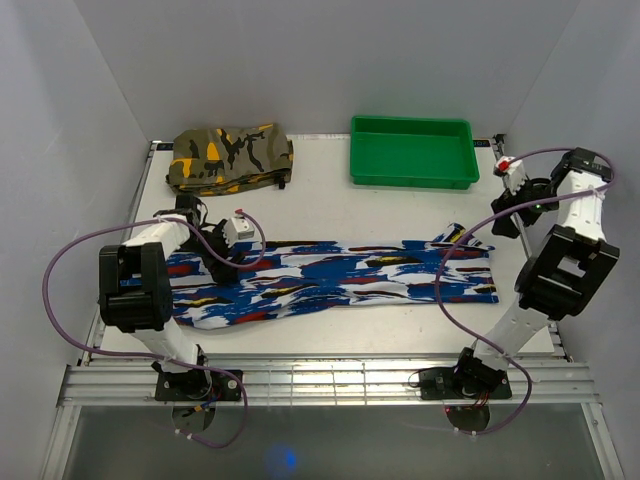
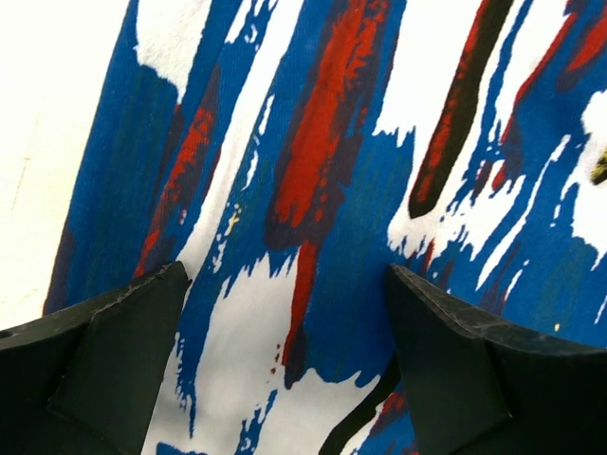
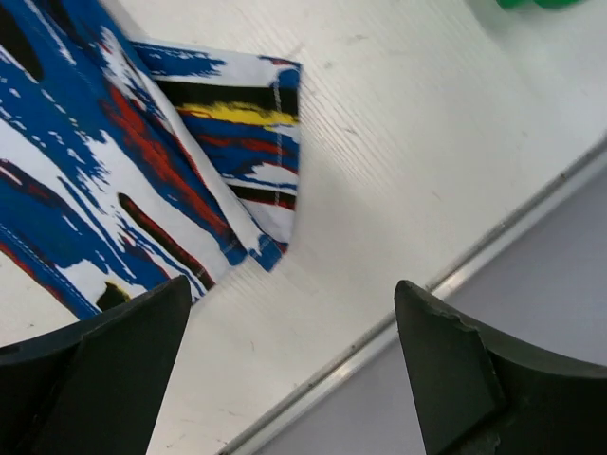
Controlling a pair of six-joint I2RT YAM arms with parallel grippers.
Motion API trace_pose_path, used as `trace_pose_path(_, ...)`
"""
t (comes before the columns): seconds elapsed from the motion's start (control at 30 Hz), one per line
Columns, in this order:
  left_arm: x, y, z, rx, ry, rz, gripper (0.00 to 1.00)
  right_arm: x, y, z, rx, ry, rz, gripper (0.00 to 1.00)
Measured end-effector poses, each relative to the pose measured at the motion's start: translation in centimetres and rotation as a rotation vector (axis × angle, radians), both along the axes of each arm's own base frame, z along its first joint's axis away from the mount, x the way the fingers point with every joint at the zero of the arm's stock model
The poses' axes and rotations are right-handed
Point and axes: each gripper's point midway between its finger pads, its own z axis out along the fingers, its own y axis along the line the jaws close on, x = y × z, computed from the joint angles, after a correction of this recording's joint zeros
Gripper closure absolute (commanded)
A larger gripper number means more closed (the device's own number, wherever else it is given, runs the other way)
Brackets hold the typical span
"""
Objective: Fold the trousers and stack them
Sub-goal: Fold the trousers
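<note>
From above, the trousers (image 1: pixel 330 280) lie stretched flat along the table (image 1: pixel 400 205). My left gripper (image 1: pixel 218 262) is over their left end and my right gripper (image 1: pixel 508 215) by their right end. Left wrist: jaws spread wide over the print. Right wrist: jaws spread (holding nothing) above a hem corner.

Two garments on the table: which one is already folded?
The olive camouflage garment at the far left, a compact bundle. The blue-print trousers lie stretched out full length.

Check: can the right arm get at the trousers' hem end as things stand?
Likely yes. The right arm holds its jaws open over bare table just beside the trousers' hem, and nothing lies between them.
</note>
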Motion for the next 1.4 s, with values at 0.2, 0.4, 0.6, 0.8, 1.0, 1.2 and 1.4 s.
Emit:
trace_pose_path(0.2,0.0,0.2,0.0,0.006,0.002,-0.001,0.03,-2.8,4.1,-3.7,0.024,0.044,0.155,0.07)
trace_pose_path(0.4,0.0,0.2,-0.1,0.006,0.003,-0.001,0.02,-3.0,5.9,-7.0,-0.049,0.013,0.336,0.11)
trace_pose_path(0.6,0.0,0.2,-0.2,0.007,0.0,-0.001,0.02,-2.0,5.4,-7.9,-0.122,-0.033,0.401,0.12)
trace_pose_path(0.8,0.1,0.2,-0.1,0.0,0.005,0.02,0.02,-2.7,5.6,-10.8,-0.155,0.026,0.464,0.47)
trace_pose_path(1.0,0.6,0.5,0.2,-0.02,-0.001,0.078,0.02,-3.9,5.5,-11.9,-0.174,0.077,0.483,0.92)
trace_pose_path(1.2,1.4,1.0,1.3,-0.023,-0.064,0.12,0.02,-3.8,4.7,-8.6,-0.175,0.03,0.427,0.92)
trace_pose_path(1.4,0.7,1.2,0.3,-0.028,-0.074,0.151,0.03,-3.4,3.7,-1.3,-0.245,-0.143,0.374,0.92)
